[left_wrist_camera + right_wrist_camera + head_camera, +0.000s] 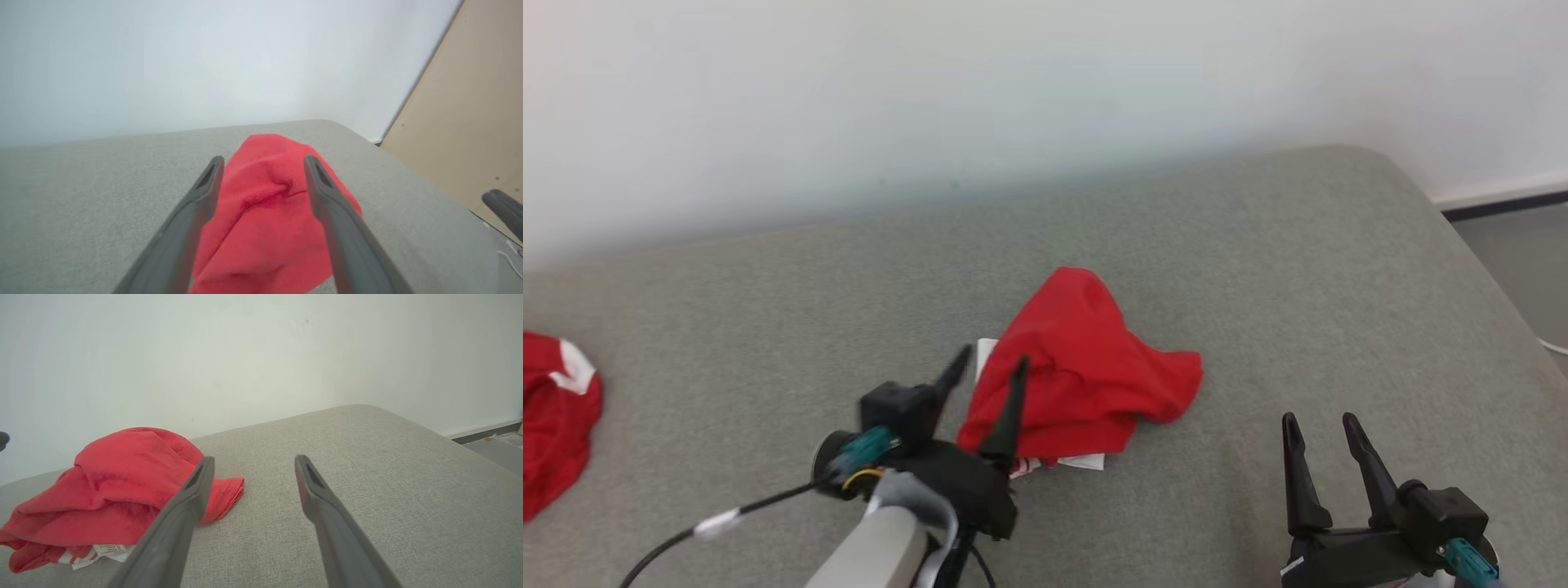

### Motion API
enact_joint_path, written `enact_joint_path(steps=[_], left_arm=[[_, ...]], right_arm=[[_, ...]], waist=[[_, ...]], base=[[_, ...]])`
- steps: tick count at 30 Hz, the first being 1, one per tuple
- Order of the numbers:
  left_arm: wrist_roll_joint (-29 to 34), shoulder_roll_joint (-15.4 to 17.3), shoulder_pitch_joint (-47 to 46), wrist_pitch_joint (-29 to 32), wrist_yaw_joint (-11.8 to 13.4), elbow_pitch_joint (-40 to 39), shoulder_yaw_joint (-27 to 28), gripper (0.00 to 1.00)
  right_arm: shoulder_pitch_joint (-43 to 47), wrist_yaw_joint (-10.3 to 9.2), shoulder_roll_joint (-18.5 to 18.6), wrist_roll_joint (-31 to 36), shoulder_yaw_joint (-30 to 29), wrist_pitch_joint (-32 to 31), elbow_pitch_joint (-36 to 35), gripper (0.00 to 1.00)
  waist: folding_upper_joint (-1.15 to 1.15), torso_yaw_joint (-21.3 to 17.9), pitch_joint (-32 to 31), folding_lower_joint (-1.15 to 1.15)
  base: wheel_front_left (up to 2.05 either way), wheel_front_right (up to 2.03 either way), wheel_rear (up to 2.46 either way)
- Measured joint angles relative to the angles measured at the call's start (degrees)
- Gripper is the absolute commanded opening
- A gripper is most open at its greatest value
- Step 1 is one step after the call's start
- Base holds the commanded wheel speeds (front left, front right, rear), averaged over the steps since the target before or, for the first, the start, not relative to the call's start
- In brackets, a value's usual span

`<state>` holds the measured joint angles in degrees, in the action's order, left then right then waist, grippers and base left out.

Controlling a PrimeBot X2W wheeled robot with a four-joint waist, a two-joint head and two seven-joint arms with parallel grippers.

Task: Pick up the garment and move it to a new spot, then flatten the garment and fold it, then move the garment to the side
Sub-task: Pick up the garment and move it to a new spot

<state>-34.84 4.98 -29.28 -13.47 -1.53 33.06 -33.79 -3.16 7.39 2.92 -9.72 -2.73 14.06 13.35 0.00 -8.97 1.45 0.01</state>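
While the garment (1086, 367) lies crumpled on the cushion (1258, 269), I judge flattening due. The left gripper (992, 358) hovers wide open at its near-left edge, apparently empty. The right gripper (1319, 420), spread and empty, sits near right. Next: pinch opposite edges.

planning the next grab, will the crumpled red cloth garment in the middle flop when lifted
The crumpled red cloth garment lies in soft folds, so it will probably drape and hang limp. It looks thin, so likely light. The grey fabric surface looks textured, so a push would probably bunch it rather than slide it.
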Motion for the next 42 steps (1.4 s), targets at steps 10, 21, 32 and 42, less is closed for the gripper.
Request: enact_joint_path(steps=[10,21,32,42], left_arm=[[9.12,1.71,19.24,-1.57,3.5,-26.02,18.81,1.0],[22.37,-1.03,31.5,-1.57,0.19,-26.63,29.19,1.0],[23.99,-1.71,33.44,-1.57,-1.0,-21.58,33.17,1.0],[24.25,-1.97,32.91,-1.57,-2.49,-18.36,33.3,1.0]], right_arm=[[1.14,0.0,0.01,0.32,-3.57,-0.34,-1.02,1.0],[3.36,0.0,-0.02,2.4,-3.58,0.68,1.05,1.0],[5.47,0.0,-0.01,3.38,-1.3,0.92,2.4,1.0],[5.58,0.0,0.0,3.41,-1.14,0.92,2.22,1.0]], waist=[[0.0,5.09,-1.95,-0.01],[-0.01,9.15,-3.2,-0.01],[0.0,8.97,-3.54,-0.01],[0.0,7.83,-3.38,-0.01]], base=[[0.0,0.0,0.0],[0.0,0.0,0.0],[0.0,0.0,0.0],[0.0,0.0,0.0]])
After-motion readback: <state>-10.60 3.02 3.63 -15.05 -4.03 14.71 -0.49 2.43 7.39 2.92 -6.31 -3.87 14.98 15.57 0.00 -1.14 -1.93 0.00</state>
